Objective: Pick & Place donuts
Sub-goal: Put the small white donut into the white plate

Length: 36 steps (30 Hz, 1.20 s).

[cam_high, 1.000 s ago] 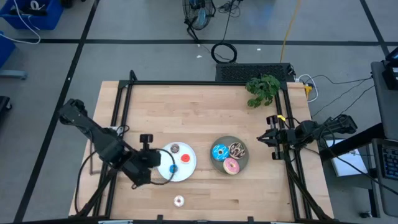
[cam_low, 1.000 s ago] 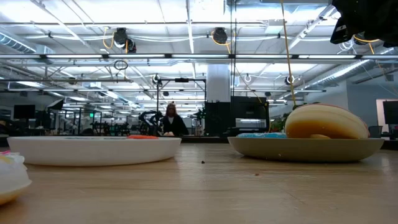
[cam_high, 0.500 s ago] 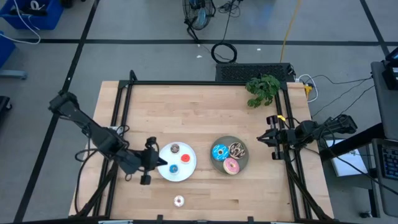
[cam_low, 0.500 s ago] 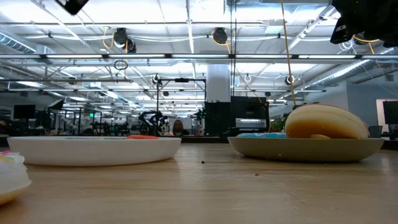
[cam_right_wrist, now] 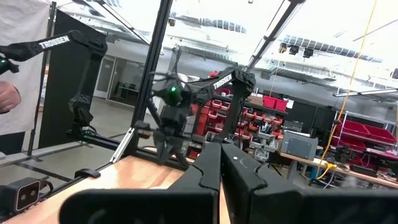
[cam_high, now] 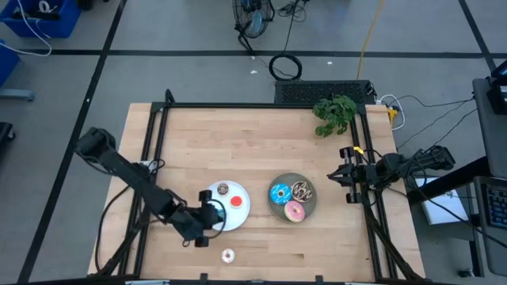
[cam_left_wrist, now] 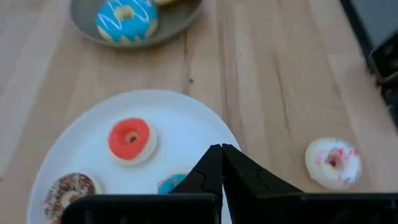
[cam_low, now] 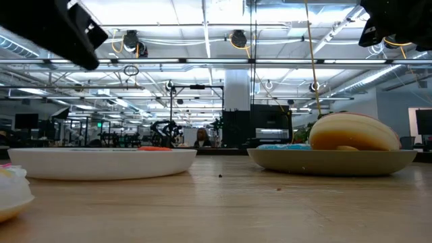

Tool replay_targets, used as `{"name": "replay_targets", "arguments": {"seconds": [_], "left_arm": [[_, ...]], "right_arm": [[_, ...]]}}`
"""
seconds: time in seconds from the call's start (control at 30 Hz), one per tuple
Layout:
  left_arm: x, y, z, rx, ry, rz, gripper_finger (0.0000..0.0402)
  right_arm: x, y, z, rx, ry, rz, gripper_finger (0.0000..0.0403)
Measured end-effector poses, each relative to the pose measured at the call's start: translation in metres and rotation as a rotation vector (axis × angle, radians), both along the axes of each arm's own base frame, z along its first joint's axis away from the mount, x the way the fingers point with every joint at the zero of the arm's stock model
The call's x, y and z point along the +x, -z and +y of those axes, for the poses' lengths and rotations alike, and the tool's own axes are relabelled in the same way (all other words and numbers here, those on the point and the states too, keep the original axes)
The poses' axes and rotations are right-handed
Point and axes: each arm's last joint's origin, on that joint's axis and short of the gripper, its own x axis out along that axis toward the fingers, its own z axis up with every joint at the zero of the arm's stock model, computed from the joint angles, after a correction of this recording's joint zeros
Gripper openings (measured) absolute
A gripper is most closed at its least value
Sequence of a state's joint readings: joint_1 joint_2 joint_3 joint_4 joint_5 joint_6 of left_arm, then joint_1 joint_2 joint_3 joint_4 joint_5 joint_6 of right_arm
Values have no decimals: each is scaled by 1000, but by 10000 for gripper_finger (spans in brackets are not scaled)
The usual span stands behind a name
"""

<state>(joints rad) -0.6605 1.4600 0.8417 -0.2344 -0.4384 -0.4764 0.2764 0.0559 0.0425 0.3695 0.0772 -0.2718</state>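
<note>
Left gripper (cam_left_wrist: 221, 155): fingers pressed together, nothing between them, tips poised over the near rim of the white plate (cam_left_wrist: 186, 121). On that plate, ahead of the tips: tiny red donut (cam_left_wrist: 131, 138); tiny brown sprinkled donut (cam_left_wrist: 70, 191) further to one side; tiny blue donut (cam_left_wrist: 171, 183) partly hidden just beside the fingers. Tiny white donut (cam_left_wrist: 333, 162): on bare table (cam_left_wrist: 280, 74), off the plate, to the other side of the fingers. Grey plate (cam_high: 310, 198), beyond the tips: blue donut (cam_left_wrist: 127, 18); also pink donut (cam_high: 295, 211) and dark brown donut (cam_high: 302, 190). Right gripper (cam_right_wrist: 220, 152): fingers together, empty, parked at the table's right edge, well apart from all donuts.
</note>
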Motion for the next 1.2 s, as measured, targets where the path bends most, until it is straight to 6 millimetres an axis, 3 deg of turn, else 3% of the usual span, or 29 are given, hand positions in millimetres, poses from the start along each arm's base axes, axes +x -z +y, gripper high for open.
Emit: {"name": "replay_targets", "arguments": {"seconds": [0.17,0.53,0.77,1.03,1.2], "left_arm": [[2,13,-5,24,3,38,5],[1,12,-6,29,-2,27,4],[1,12,-7,18,-12,26,26],[1,12,-7,17,-12,26,4],[1,12,-7,17,-11,26,22]], "right_arm": [[0,0,0,0,0,0,0],[0,0,0,-1,1,-4,0],[0,-1,0,0,1,-6,0],[0,-1,0,0,1,-7,0],[0,-1,0,0,1,-7,0]]}}
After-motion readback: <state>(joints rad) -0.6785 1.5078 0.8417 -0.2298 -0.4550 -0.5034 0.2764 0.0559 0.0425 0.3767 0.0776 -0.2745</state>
